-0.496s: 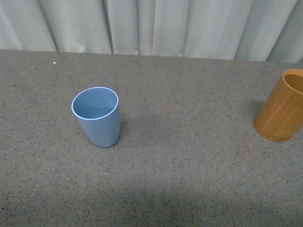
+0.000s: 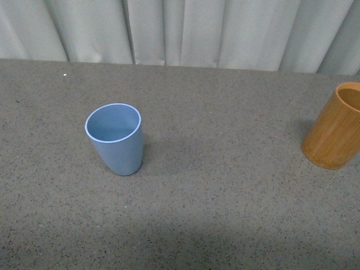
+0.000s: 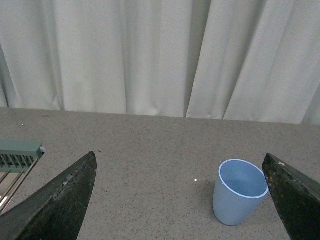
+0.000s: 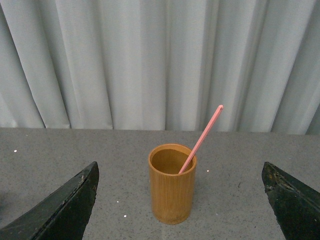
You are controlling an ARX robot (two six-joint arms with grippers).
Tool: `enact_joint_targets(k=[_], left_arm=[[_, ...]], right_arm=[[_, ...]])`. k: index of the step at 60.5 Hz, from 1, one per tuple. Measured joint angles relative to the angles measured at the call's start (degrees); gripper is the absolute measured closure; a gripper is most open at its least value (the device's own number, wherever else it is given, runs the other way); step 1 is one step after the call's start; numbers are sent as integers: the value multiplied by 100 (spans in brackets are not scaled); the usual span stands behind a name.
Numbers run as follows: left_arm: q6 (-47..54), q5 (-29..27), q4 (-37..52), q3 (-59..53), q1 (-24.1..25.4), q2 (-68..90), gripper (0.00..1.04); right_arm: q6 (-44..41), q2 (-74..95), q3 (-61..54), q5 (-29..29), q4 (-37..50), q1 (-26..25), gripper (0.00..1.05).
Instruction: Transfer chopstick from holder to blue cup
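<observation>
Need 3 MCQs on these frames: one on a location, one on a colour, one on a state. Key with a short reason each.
1. The chopstick is:
A) leaning in the holder
B) in the blue cup
C) lying flat beside the holder

2. The chopstick's colour is:
A) green
B) pink-red
C) black

3. The blue cup is:
A) tipped over
B) upright and empty
C) upright and full

Key:
1 A: the right wrist view shows it slanting out of the holder's mouth.
2 B: it reads pink-red against the curtain.
3 B: the front view shows its rim up and a bare inside.
</observation>
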State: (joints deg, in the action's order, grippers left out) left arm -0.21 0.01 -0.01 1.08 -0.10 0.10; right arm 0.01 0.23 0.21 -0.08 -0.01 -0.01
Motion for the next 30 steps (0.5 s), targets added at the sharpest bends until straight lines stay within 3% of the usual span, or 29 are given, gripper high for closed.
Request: enact_joint_targets(k=[30], left_arm=[[0, -2, 0, 0, 0, 0, 7]], right_arm=[[0, -2, 0, 0, 0, 0, 10]])
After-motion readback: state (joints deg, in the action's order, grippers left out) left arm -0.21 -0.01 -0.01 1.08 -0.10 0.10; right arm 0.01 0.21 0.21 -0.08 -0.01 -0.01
